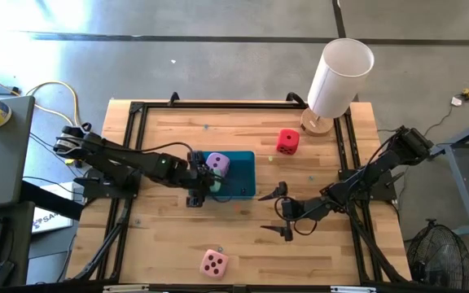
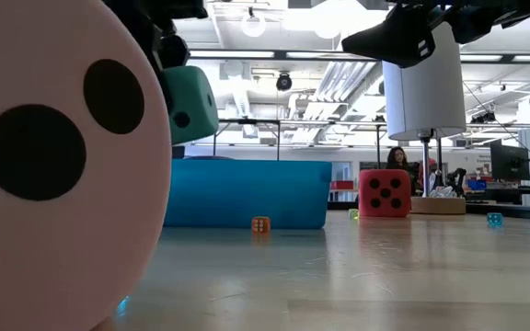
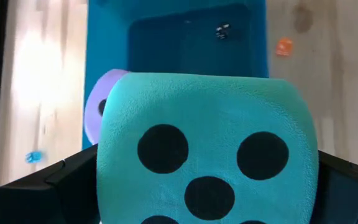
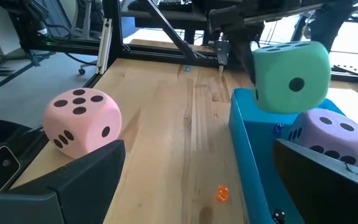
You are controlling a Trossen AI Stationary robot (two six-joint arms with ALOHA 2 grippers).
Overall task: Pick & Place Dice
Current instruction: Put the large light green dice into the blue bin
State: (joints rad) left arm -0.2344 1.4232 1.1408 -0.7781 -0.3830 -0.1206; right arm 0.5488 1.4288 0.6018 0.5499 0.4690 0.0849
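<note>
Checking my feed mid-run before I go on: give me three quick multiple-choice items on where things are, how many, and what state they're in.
1. Where is the lilac die?
A. in the teal tray
B. beside the white cylinder
C. at the table's front edge

2. How many big dice lie on the bare tabletop?
A. one
B. two
C. three

3. The mint green die is:
A. lying flat in the tray
B. held up over the tray by the left gripper
C. gripped by the right gripper

Answers:
1. A, it sits inside the tray's walls.
2. B, only the big red die and the big pink die.
3. B, it hangs between the left fingers, clear of the tray.
</note>
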